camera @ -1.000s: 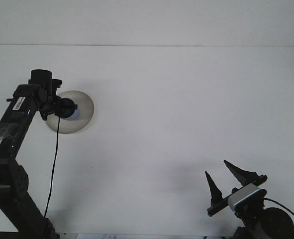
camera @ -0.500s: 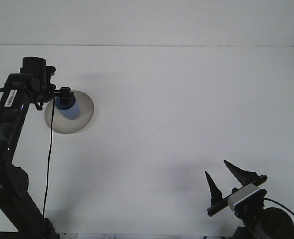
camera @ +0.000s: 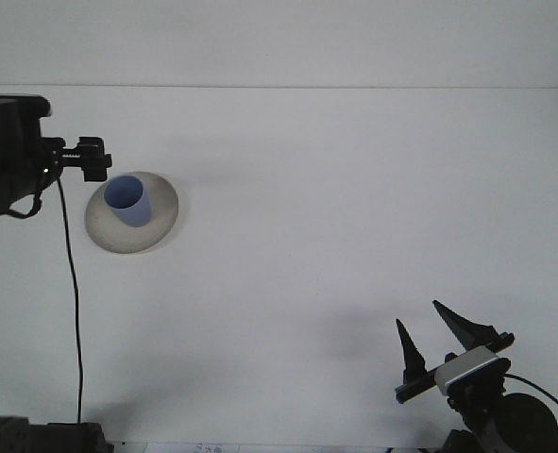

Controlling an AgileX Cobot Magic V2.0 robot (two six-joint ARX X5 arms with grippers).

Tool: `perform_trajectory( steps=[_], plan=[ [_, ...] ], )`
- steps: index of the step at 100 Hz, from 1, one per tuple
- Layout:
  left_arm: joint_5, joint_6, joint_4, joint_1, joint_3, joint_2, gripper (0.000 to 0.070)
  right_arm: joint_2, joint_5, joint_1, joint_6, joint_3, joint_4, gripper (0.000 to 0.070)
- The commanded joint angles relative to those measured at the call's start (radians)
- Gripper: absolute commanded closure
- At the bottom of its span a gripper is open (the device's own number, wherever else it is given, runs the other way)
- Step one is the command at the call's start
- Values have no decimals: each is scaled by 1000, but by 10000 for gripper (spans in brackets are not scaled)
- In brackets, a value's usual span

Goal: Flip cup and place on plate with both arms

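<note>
A blue cup (camera: 127, 201) stands upright, mouth up, on a round beige plate (camera: 161, 215) at the table's left. Nothing holds the cup. My left gripper (camera: 93, 159) hovers just above and to the left of the cup, apart from it, with its fingers open and empty. My right gripper (camera: 418, 314) sits at the lower right near the table's front edge, far from the plate. Its two pointed black fingers are spread open with nothing between them.
The white table (camera: 335, 208) runs back to a pale wall. A black cable (camera: 71, 283) hangs from the left arm down past the plate's left side.
My left gripper has let go of the cup and drawn back up and to the left. The cup now stands free on the plate. The right arm has barely moved.
</note>
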Motion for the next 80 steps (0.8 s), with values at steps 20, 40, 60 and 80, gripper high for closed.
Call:
perform_trajectory(
  steps=[20,40,60,80],
  plan=[
    [77,-38,210,-101,-356,-352,197,-1,97,9,16,3,84,258],
    [81,-193,454,-246,-865,-668,197,-1,125,9,19,3,101,256],
    [81,-314,575,-371,-1204,-835,197,-1,127,9,19,3,93,255],
    [81,-334,589,-414,-1269,-866,219,-1,100,9,21,3,72,304]
  ],
)
